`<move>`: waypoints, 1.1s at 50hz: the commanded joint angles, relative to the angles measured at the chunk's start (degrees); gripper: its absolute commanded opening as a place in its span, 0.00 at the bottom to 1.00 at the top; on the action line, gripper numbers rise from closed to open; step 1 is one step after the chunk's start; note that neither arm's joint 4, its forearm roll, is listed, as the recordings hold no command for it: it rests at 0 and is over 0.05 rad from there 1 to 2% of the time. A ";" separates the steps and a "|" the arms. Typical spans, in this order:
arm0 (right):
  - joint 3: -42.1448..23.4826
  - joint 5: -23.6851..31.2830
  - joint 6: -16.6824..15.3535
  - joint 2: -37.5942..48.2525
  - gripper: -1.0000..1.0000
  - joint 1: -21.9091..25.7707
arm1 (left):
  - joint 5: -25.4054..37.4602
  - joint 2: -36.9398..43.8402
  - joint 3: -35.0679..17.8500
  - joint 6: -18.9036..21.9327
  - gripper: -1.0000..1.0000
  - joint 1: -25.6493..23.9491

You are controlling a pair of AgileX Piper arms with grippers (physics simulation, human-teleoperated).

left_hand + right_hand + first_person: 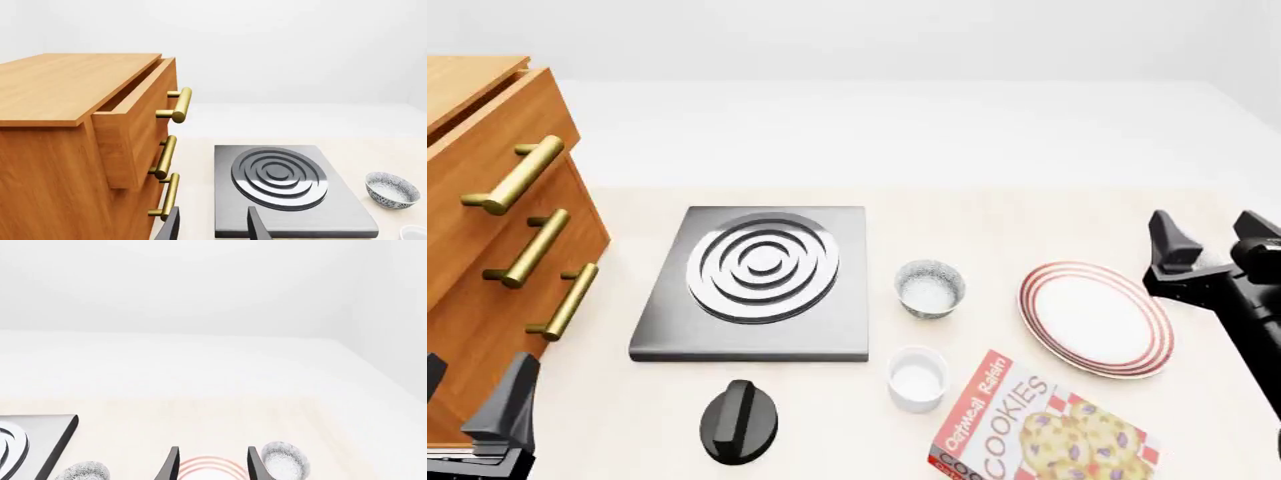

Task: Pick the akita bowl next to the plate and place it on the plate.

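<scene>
Both grippers spread, nothing held: R gripper (213, 452), L gripper (213, 214). Plate (1094, 318) lies just ahead of and below R fingertips. Cookie box (1034, 430) nearer me reads "Oatmeal… COOKIES". Akita bowl (285, 461) sits just beside plate, right of R fingers, so R arm's nearer, I reckon. Twin bowl (930, 288) sits well left.

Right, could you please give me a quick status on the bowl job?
Left end effector open, empty. Right end effector open, near plate. Speckled bowl on table beside plate, untouched; second bowl toward stove. Nothing in between.
</scene>
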 commanded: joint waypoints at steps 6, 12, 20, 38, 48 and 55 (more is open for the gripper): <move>-2.16 -1.61 -1.70 4.38 1.00 -0.92 | 0.00 0.00 0.00 0.00 1.00 0.00; -2.95 -2.38 -2.25 6.57 1.00 -1.34 | 0.00 0.00 0.00 0.00 1.00 0.00; -4.20 -1.95 -2.66 7.99 1.00 -1.67 | 0.00 0.00 0.00 0.00 1.00 0.00; -7.84 -0.57 -2.80 12.17 1.00 -2.14 | 0.00 0.00 0.00 0.00 1.00 0.00; -9.95 -0.62 -3.03 15.80 1.00 -3.34 | 0.00 0.00 0.00 0.00 1.00 0.00; -10.80 -0.69 -3.44 17.10 1.00 -4.17 | 0.00 0.00 0.00 0.00 1.00 0.00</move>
